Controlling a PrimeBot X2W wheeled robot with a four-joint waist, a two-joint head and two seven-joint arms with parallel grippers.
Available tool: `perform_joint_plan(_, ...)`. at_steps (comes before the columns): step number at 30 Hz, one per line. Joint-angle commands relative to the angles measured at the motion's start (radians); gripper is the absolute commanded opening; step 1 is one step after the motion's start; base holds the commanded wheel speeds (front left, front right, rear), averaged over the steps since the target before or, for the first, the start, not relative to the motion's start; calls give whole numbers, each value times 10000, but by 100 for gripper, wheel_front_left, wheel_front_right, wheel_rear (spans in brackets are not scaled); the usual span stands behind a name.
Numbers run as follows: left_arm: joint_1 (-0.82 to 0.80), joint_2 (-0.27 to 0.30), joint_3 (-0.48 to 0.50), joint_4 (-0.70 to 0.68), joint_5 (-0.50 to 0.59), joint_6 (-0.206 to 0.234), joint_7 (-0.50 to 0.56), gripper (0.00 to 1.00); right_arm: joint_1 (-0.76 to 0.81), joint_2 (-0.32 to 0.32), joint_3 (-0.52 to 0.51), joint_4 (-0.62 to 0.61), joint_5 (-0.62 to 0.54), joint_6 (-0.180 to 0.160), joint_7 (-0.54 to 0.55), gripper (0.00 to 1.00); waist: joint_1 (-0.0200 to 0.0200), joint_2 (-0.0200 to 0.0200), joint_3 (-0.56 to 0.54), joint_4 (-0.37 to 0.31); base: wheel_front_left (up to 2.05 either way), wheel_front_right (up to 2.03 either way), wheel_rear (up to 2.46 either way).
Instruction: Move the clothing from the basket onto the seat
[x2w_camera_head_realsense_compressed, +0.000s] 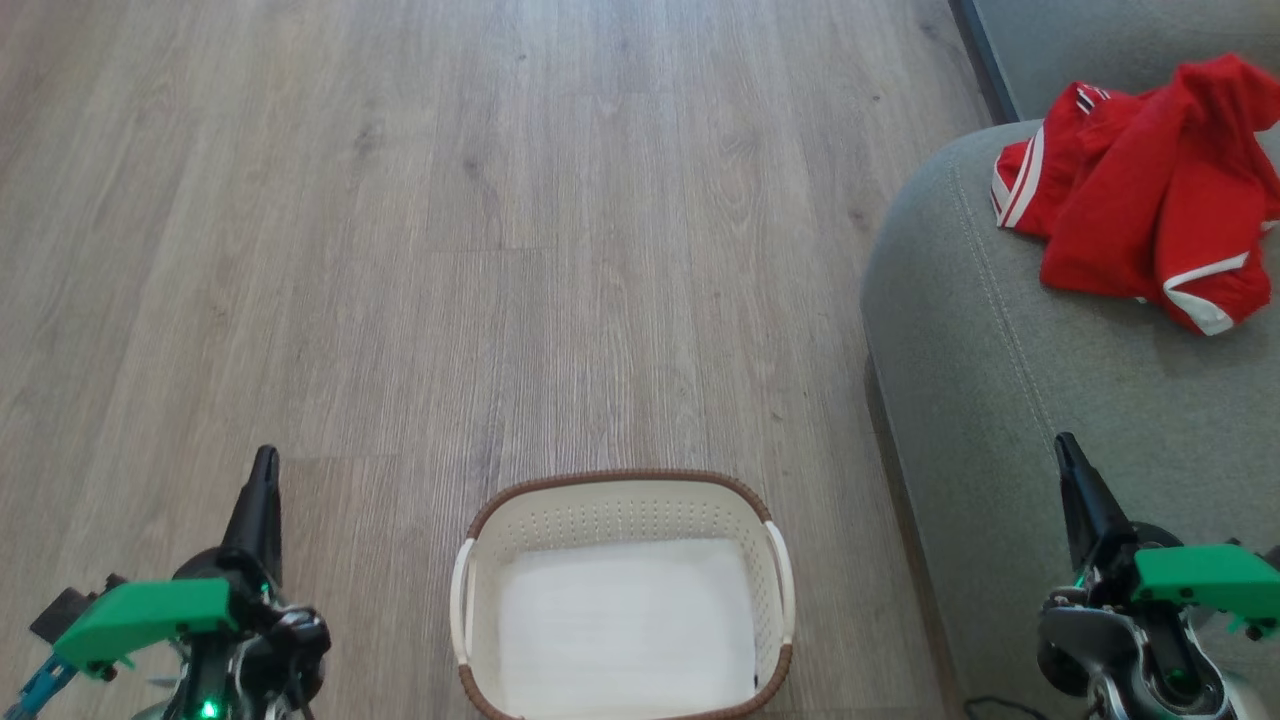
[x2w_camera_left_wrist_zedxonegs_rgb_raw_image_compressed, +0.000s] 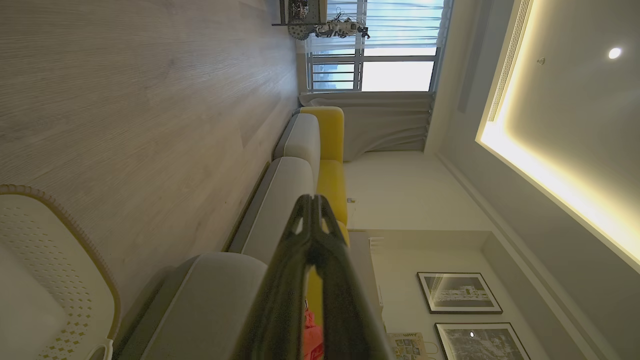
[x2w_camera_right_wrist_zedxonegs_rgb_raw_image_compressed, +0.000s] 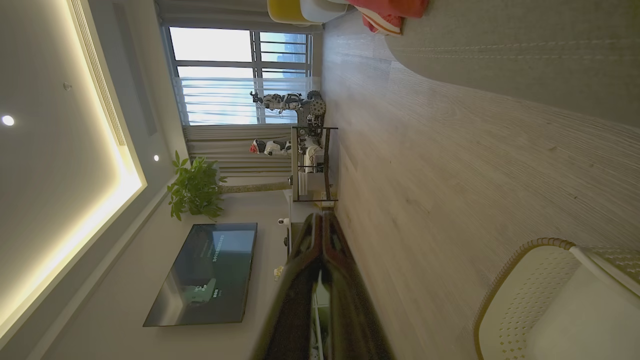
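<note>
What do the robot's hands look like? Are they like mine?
Not like yours. The left gripper and right gripper each have two long, thin black fingers narrowing to a tip. Behind them sit bright green plastic covers over black and silver metal parts, with dark cables and tiny green lights.

Bright, even daylight; head view sharp, shadows soft. Both wrist views: window (x2w_camera_left_wrist_zedxonegs_rgb_raw_image_compressed: 397, 75) blown out, warm ceiling strip (x2w_camera_left_wrist_zedxonegs_rgb_raw_image_compressed: 550, 190) glares, wide-angle bending at the edges.

Grey wood-grain floor (x2w_camera_head_realsense_compressed: 400, 250). Window (x2w_camera_left_wrist_zedxonegs_rgb_raw_image_compressed: 395, 75) with grey curtain (x2w_camera_left_wrist_zedxonegs_rgb_raw_image_compressed: 385, 125) alongside. Two framed pictures (x2w_camera_left_wrist_zedxonegs_rgb_raw_image_compressed: 460, 292) on wall (x2w_camera_left_wrist_zedxonegs_rgb_raw_image_compressed: 410, 200). Dark television (x2w_camera_right_wrist_zedxonegs_rgb_raw_image_compressed: 205, 275); potted plant (x2w_camera_right_wrist_zedxonegs_rgb_raw_image_compressed: 195, 187) near shelf unit (x2w_camera_right_wrist_zedxonegs_rgb_raw_image_compressed: 312, 165).
</note>
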Motion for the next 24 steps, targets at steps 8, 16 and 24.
perform_joint_plan(8, -493, 50, 362, -272, 1, -65, 73, 0, -517, 9, 152, -395, 50, -2, 104, 0, 0, -1, 0, 0, 0, 0, 0)
perform_joint_plan(16, -493, 47, 366, -272, 4, -65, 76, 0, -518, 11, 149, -395, 48, -2, 106, 0, 0, -1, 0, 0, 0, 0, 0)
perform_joint_plan(24, -493, 45, 370, -272, 7, -65, 79, 0, -518, 13, 146, -395, 46, -2, 108, 0, 0, -1, 0, 0, 0, 0, 0)
